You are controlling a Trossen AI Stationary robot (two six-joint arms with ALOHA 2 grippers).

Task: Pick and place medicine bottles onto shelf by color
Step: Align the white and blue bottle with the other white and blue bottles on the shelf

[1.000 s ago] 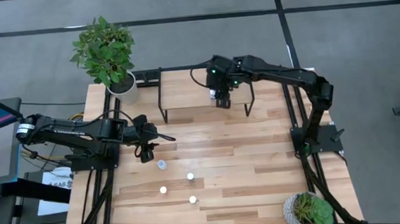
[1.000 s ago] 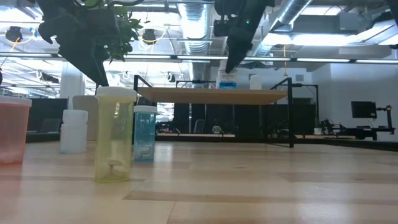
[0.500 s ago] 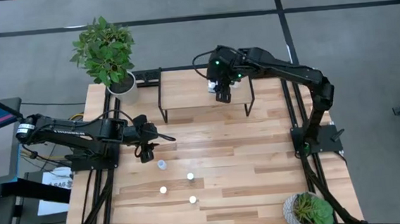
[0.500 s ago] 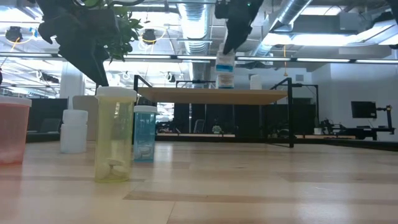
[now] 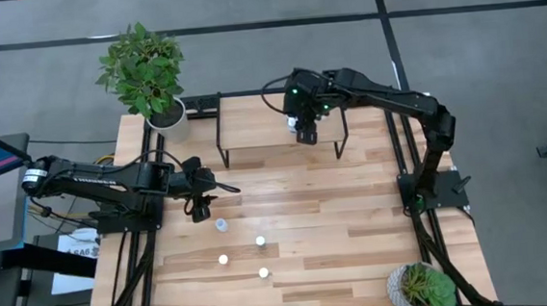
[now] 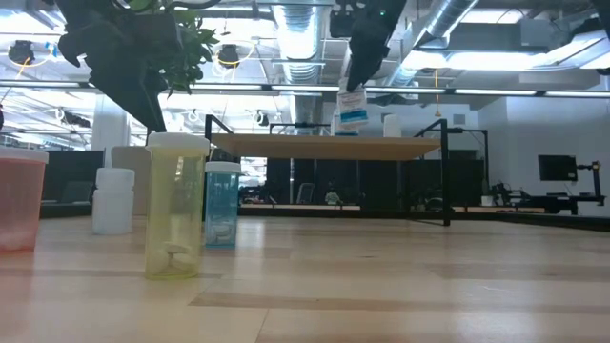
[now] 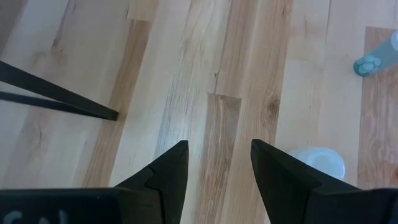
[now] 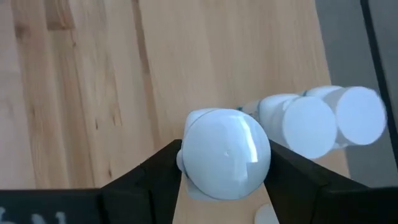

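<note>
My right gripper hangs over the shelf at the table's far side, shut on a pale blue medicine bottle with a white cap. Two white bottles stand on the shelf board beside it. My left gripper stands open above the table's left part, with nothing between its fingers. A white bottle and a blue one stand on the table near it. Several small bottles stand in the middle of the table. My right gripper pinches the blue bottle between its two fingers, on the cap's two sides. The fingers come from above, slanting down. The bottle hangs below the fingers, tilted and clear of the shelf board.
A potted plant stands at the table's far left corner and another at the near right corner. In the low view a yellowish bottle, a blue one and a white one stand close to the camera.
My right gripper has risen a little over the shelf with the blue bottle, still shut on it. The bottle is higher above the board than a second ago and now hangs tilted.
</note>
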